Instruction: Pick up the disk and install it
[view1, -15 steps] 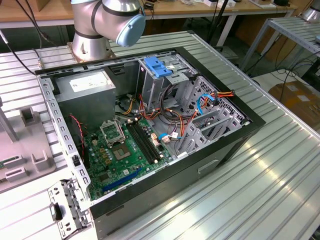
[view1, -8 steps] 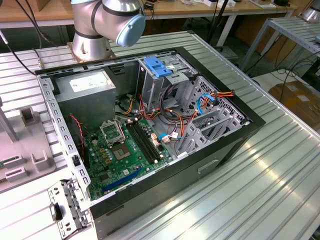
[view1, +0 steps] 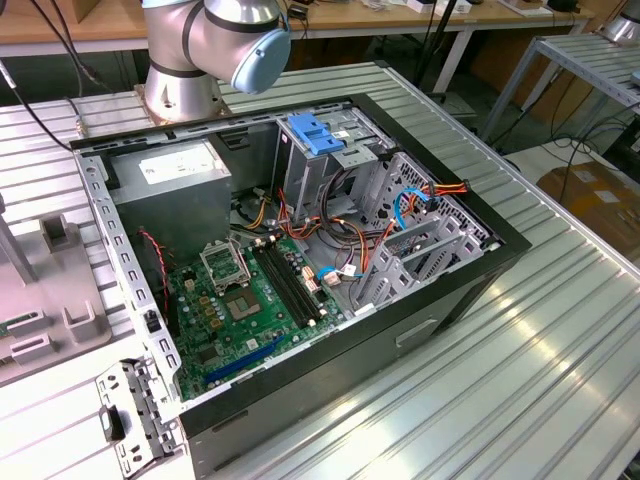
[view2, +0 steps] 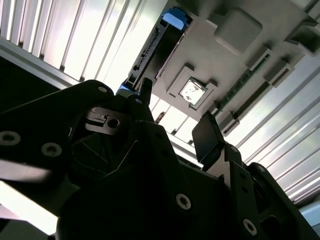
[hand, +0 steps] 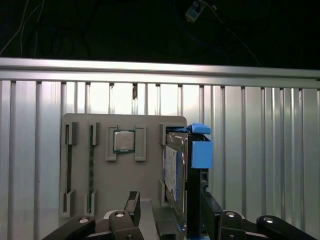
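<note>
First wrist view, silver blue-railed disk (hand: 175, 165) standing on edge, gripper (hand: 171, 204) spread around it

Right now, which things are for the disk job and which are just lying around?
For the job: the disk, standing in its grey holder; the open pincer, one finger on either side of it; the open computer case.
Just lying about: the processor chip; the memory sticks.

Robotics lab or workshop. Slotted aluminium table (view1: 560, 330), arm base (view1: 182, 88) on it, open PC case (view1: 300, 250), workbenches (view1: 60, 30) behind.
</note>
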